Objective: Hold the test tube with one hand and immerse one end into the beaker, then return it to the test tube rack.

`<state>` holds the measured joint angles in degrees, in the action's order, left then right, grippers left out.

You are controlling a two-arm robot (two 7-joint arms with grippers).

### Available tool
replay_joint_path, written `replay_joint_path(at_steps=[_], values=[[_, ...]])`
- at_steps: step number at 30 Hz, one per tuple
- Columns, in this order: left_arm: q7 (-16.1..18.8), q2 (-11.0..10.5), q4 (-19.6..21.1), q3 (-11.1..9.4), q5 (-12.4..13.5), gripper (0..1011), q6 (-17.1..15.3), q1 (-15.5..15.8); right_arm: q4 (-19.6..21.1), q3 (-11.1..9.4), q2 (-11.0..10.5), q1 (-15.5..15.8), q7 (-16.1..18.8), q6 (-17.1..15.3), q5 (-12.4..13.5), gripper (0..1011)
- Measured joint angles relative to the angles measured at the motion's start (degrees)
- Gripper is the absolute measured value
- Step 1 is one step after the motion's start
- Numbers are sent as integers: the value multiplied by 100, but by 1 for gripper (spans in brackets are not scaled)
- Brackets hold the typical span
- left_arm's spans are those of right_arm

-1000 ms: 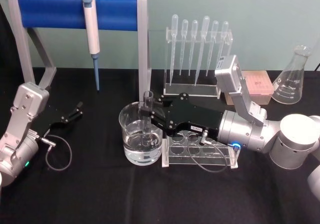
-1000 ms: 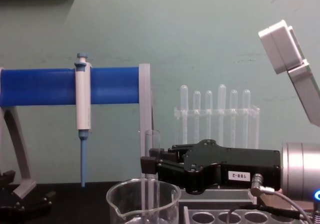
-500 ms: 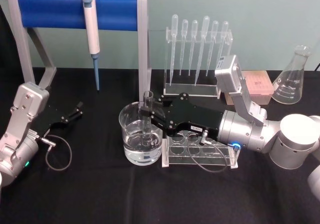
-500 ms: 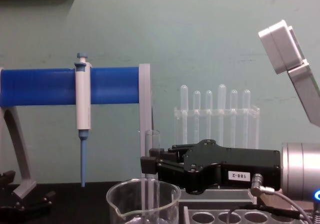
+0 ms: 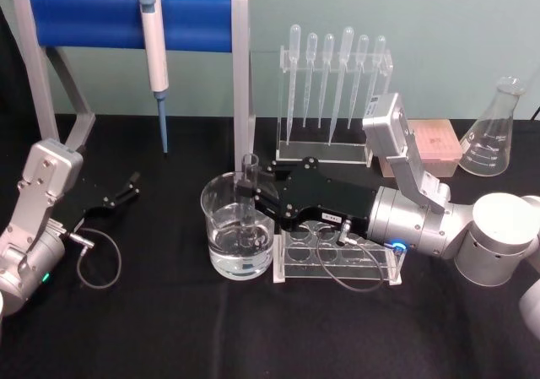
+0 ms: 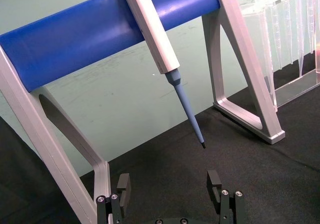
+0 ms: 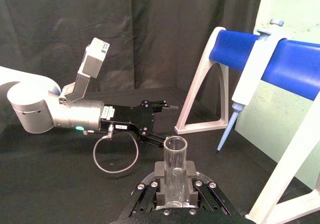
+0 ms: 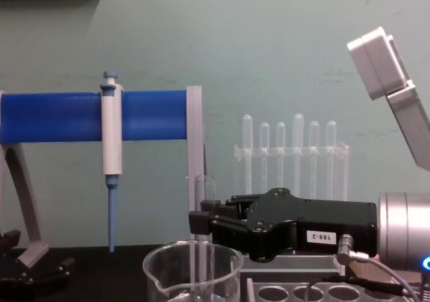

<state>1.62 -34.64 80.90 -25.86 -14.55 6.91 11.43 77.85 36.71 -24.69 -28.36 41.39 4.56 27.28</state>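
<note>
A clear glass test tube [image 5: 250, 195] stands upright with its lower end down in the water of the wide beaker [image 5: 223, 227], its open rim above the beaker's rim. My right gripper [image 5: 247, 195] reaches in from the right and is shut on the test tube [image 8: 203, 211] just above the beaker [image 8: 193, 273]. The right wrist view looks down the tube [image 7: 175, 173], clamped between the black jaws. My left gripper [image 5: 131, 185] rests open on the black table at the left, well apart from the beaker; its fingers [image 6: 216, 183] hold nothing.
A clear rack with round holes [image 5: 337, 258] sits right beside the beaker, under my right arm. Behind stand a blue-barred stand with a micropipette [image 5: 154, 54], a pipette rack [image 5: 333, 92], a pink box [image 5: 434, 143] and a conical flask [image 5: 494, 130].
</note>
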Motion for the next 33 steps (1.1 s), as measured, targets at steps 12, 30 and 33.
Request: replay_joint_path(at_steps=[12, 30, 33], values=[[0, 0, 0, 0, 0, 1000, 0, 0, 0, 0, 0, 0, 0, 0, 0, 242], [0, 0, 0, 0, 0, 1000, 0, 0, 0, 0, 0, 0, 0, 0, 0, 242], [0, 0, 0, 0, 0, 1000, 0, 0, 0, 0, 0, 0, 0, 0, 0, 242]])
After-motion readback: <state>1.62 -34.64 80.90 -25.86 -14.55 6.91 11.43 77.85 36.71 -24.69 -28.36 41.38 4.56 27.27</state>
